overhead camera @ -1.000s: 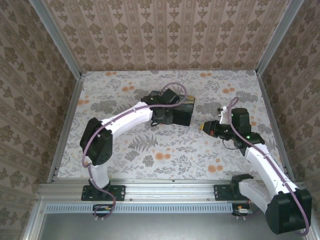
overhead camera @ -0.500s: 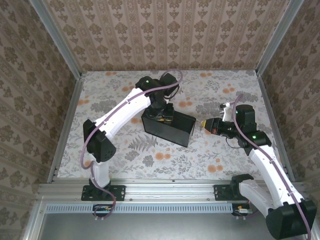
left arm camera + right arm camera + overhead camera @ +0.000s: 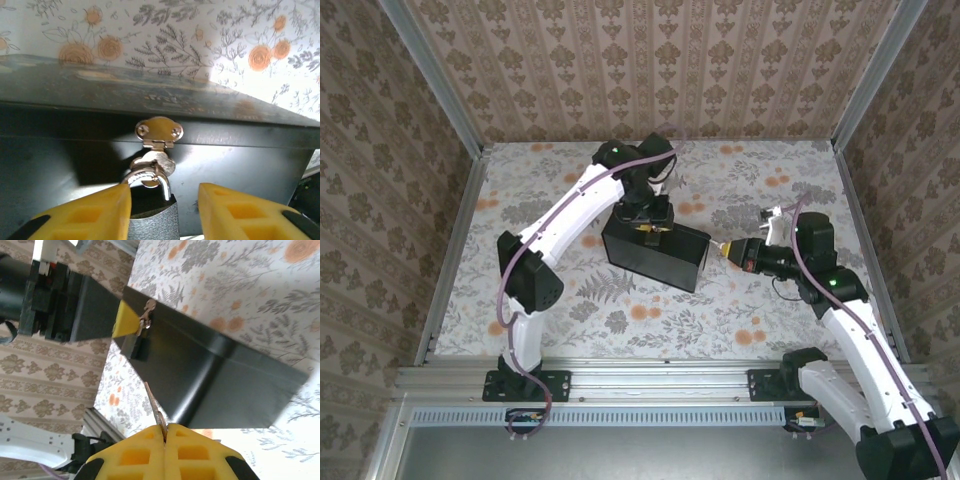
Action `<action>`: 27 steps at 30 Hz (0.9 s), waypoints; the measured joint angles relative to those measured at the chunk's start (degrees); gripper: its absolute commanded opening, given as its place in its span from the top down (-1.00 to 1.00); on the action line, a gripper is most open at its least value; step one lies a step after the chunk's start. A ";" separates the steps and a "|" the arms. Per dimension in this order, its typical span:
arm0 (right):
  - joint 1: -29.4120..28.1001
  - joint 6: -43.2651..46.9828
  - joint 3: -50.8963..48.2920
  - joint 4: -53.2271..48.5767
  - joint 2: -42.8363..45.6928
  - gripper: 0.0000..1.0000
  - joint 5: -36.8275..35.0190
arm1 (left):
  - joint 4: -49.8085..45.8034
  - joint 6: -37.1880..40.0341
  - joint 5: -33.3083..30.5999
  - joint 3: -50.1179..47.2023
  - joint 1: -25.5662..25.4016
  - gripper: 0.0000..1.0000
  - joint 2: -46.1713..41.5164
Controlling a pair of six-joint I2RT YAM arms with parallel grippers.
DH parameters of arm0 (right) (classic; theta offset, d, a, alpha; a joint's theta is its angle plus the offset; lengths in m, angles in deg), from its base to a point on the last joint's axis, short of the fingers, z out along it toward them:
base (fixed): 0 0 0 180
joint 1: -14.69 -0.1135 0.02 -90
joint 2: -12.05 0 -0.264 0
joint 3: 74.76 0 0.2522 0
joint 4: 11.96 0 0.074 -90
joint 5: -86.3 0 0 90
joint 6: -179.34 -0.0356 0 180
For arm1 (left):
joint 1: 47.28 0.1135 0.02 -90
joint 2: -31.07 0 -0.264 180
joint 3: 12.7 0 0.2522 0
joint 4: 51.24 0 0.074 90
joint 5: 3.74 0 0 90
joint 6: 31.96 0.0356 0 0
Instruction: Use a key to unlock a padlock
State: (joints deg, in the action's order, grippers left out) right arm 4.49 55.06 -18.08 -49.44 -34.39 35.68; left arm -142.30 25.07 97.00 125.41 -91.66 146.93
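Left wrist: padlock [image 3: 152,222] hangs from hasp [image 3: 159,131] on box [image 3: 65,160], between fingers [image 3: 85,215].

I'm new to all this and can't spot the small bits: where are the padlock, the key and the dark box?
padlock [image 3: 152,223]: left wrist view, its dark body.
key [image 3: 153,403]: right wrist view, middle of the blade.
dark box [image 3: 658,260]: top view, its dark face.

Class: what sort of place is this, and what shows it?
Probably a robot test cell, not a home: left arm and right arm bolted to a metal rail, wallpaper-patterned panels in aluminium frames, a flower-print table holding a dark box with a padlock.
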 measured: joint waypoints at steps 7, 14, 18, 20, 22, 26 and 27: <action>-16.37 -6.14 -1.55 4.46 0.87 1.00 -1.60 | 11.82 3.30 2.84 -11.56 9.64 0.00 -9.14; -28.24 -9.33 -7.08 20.02 -5.33 1.00 -4.87 | 25.81 7.56 6.73 -19.45 17.55 -0.04 -10.62; -29.35 -7.37 -8.92 30.62 -14.08 1.00 -2.78 | 32.04 9.99 11.10 -18.88 20.06 -0.04 -8.39; -29.35 -4.98 -8.85 33.05 -17.49 1.00 -1.46 | 34.34 11.06 13.62 -17.59 21.00 -0.03 -6.29; -29.35 -2.01 -8.41 33.68 -20.17 1.00 -0.61 | 36.44 12.17 16.04 -16.81 21.62 -0.03 -4.09; -28.65 2.80 -7.50 33.90 -23.02 1.00 0.11 | 38.40 13.73 20.28 -17.14 21.33 -0.03 -1.53; -28.20 3.89 -7.50 33.90 -23.08 1.00 0.11 | 38.97 14.01 21.44 -17.55 21.16 -0.03 -1.31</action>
State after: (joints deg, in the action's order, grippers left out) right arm -23.70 58.95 -25.58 -15.54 -57.47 35.79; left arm -103.32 39.08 118.44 107.86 -70.50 145.61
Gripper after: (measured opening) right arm 0.054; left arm 0.515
